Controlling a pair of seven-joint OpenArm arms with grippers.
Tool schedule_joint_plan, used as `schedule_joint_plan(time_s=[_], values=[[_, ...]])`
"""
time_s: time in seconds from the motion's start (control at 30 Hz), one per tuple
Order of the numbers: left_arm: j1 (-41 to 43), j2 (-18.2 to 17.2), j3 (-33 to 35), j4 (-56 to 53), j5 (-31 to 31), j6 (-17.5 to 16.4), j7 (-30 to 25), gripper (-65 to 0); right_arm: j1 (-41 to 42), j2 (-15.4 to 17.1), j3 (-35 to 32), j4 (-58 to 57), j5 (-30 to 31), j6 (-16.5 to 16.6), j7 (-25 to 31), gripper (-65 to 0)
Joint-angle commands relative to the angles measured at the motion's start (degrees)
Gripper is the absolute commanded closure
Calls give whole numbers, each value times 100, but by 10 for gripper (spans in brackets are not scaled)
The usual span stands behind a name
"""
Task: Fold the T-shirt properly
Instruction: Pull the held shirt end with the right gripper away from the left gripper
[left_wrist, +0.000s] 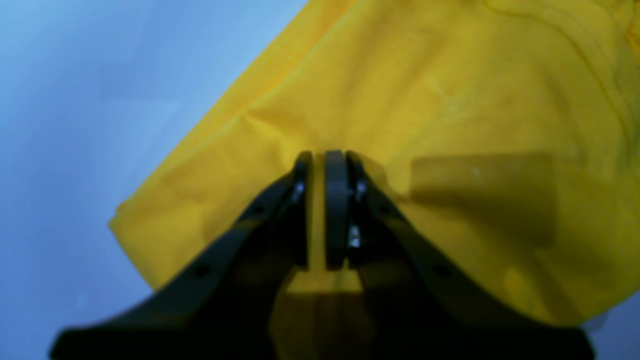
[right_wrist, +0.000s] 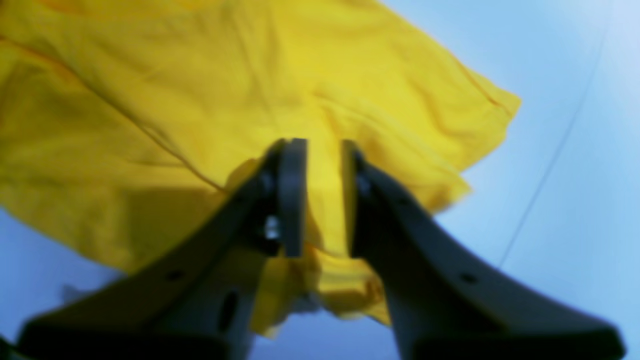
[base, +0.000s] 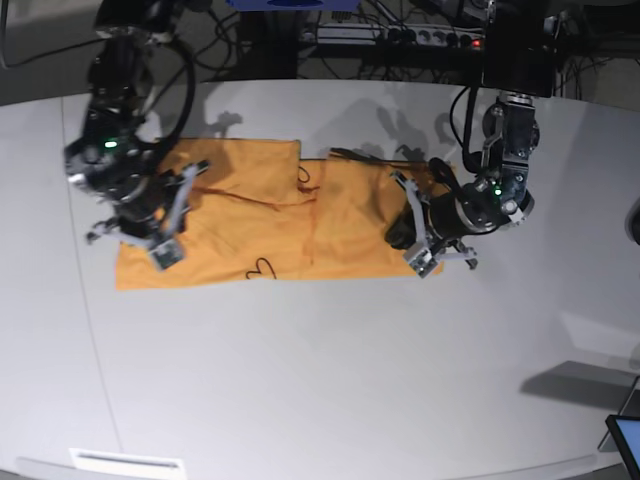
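The orange-yellow T-shirt (base: 250, 225) lies flat on the white table (base: 320, 380), partly folded into a wide band. At the shirt's right end, my left gripper (base: 408, 232) is shut on a pinch of cloth. In the left wrist view the T-shirt (left_wrist: 425, 100) runs through the narrow slit of that gripper (left_wrist: 318, 160). My right gripper (base: 172, 218) sits over the shirt's left end. In the right wrist view its jaws (right_wrist: 325, 145) stand apart, with a loose fold of the T-shirt (right_wrist: 200, 75) lying between them.
A thin dark loose thread (base: 262, 270) curls on the shirt's front edge. A power strip with cables (base: 400, 38) lies beyond the table's back edge. A dark screen corner (base: 625, 435) shows at the bottom right, and a white label (base: 125, 462) at the front left.
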Motion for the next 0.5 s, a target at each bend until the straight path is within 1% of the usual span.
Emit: schedule_joint_plan(time_s=[0.0, 0.07, 0.1, 0.17, 0.23, 0.33, 0.47], values=[[40, -218, -30, -50, 505, 80, 389, -50, 143, 68, 358, 96, 189, -16, -100, -180], [40, -333, -30, -50, 505, 80, 345, -50, 258, 138, 806, 96, 462, -16, -267, -192], [40, -368, -30, -59, 505, 80, 345, -50, 284, 279, 1000, 96, 585, -16, -373, -192], [40, -447, -30, -59, 505, 80, 336, -50, 372, 489, 1149, 78, 778, -16, -610, -192], [32, -526, -30, -59, 505, 80, 319, -50, 398, 613, 1281, 69, 981, -16, -891, -192], [-4, -535, -30, -59, 505, 80, 319, -50, 398, 639, 1466, -63, 1376, -16, -1182, -192], [-4, -535, -38, -41, 584, 80, 319, -50, 425, 648, 1624, -449, 2176, -16, -1401, -194]])
